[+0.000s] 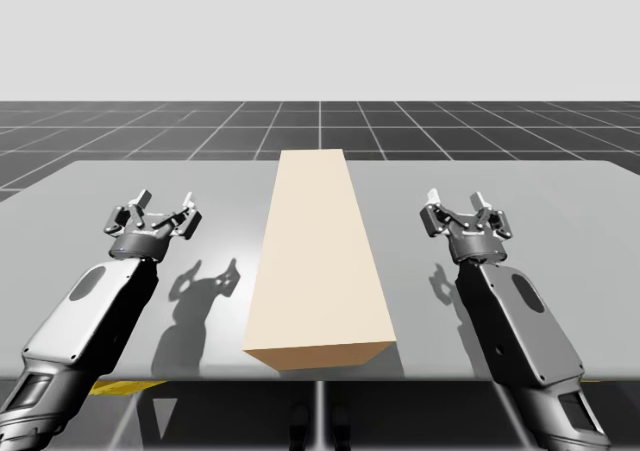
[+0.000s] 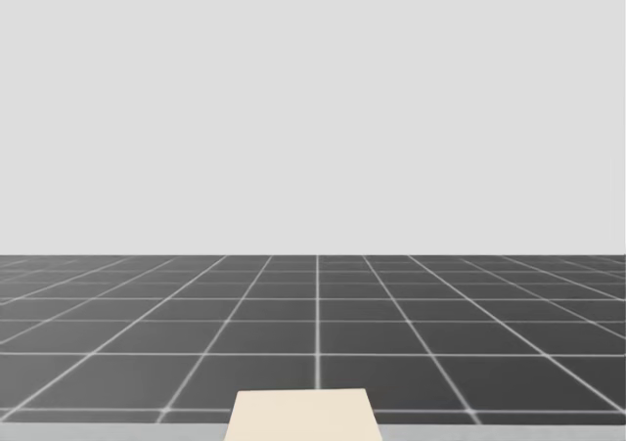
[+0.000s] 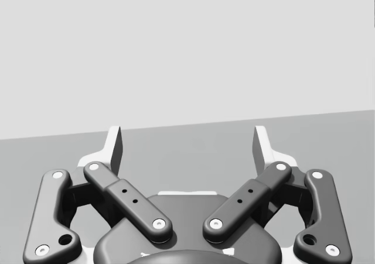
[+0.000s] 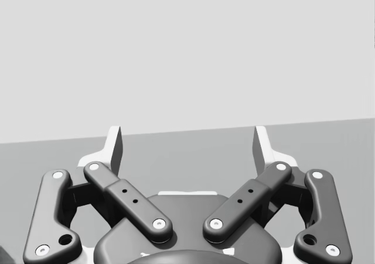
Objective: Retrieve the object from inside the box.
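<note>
A long beige box (image 1: pixel 318 261) lies lengthwise down the middle of the grey table (image 1: pixel 560 191), its top closed, so whatever is inside is hidden. The head view catches just its far end (image 2: pixel 303 415). My left gripper (image 1: pixel 153 211) hovers over the table to the left of the box, open with nothing between its fingers (image 3: pixel 114 147). My right gripper (image 1: pixel 462 210) hovers to the right of the box, also open and empty, its fingers (image 4: pixel 262 146) spread wide. Both grippers stand well apart from the box.
The table's near edge (image 1: pixel 430 376) runs just in front of the box. A dark tiled floor (image 2: pixel 313 324) stretches beyond the far edge. Bare tabletop lies on both sides of the box.
</note>
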`<state>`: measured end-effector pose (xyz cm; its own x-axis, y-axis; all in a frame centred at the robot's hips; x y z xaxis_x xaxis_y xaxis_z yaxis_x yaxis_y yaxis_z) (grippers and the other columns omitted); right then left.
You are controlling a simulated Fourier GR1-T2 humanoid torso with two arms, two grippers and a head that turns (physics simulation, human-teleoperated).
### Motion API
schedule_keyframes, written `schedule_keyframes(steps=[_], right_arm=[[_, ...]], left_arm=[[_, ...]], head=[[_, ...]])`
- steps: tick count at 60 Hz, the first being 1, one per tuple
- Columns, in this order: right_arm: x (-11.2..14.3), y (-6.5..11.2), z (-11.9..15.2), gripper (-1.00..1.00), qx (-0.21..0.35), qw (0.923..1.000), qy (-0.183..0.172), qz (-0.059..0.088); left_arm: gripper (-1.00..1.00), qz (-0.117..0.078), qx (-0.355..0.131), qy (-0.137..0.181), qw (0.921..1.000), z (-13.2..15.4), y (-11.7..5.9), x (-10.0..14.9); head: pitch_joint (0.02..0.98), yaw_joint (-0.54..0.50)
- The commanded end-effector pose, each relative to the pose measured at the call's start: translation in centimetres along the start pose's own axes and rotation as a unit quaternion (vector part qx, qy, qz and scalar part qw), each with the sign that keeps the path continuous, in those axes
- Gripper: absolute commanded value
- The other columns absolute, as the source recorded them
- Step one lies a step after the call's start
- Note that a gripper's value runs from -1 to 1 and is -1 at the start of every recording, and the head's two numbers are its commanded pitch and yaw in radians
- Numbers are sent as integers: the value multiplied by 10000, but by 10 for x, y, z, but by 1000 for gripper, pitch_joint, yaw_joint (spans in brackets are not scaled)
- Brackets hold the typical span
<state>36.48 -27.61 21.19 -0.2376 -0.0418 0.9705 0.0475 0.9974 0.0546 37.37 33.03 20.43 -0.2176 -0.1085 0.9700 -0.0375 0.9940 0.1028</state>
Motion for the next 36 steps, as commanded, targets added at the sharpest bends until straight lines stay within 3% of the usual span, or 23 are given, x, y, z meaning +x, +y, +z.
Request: schedule_keyframes(steps=[1, 6, 9, 13, 18, 20, 21, 24, 27, 28, 36], right_arm=[[-2, 2, 1, -1000, -84, 9999, 14, 77], [-1, 4, 2, -1000, 75, 9999, 80, 45], [-4, 6, 2, -1000, 191, 9994, 234, 172], [-13, 10, 3, -1000, 517, 9961, 607, 386], [-24, 19, 7, -1000, 1099, 9865, 1155, 362], [-26, 20, 8, -1000, 1201, 9844, 1238, 342], [-28, 22, 9, -1000, 1331, 9818, 1319, 304], [-30, 25, 12, -1000, 1586, 9768, 1391, 365], [-32, 28, 16, -1000, 1896, 9706, 1439, 360], [-33, 29, 18, -1000, 2036, 9679, 1398, 469], [-35, 36, 28, -1000, 2584, 9559, 1183, 744]], left_arm=[[-1000, 87, -29, 28, 10000, -1, 1, -1], [-1000, 326, -85, 111, 9994, 0, 1, -1], [-1000, 497, -176, 260, 9983, -1, 1, -2], [-1000, 611, -536, 782, 9936, -3, -1, -10], [-1000, 434, -1200, 1521, 9801, -3, -13, -24], [-1000, 369, -1345, 1642, 9765, -2, -16, -26], [-1000, 205, -1541, 1773, 9718, 0, -21, -28], [-1000, 142, -1709, 1780, 9690, 2, -26, -29], [-1000, 47, -2061, 1897, 9600, 6, -31, -29], [-1000, -84, -2179, 1857, 9581, 8, -34, -29], [-1000, -311, -3050, 1615, 9380, 23, -48, -24]], head=[[35, 10], [35, 11], [36, 11], [38, 11], [39, 13], [39, 13], [39, 11], [40, 10], [41, 8], [42, 7], [43, 5]])
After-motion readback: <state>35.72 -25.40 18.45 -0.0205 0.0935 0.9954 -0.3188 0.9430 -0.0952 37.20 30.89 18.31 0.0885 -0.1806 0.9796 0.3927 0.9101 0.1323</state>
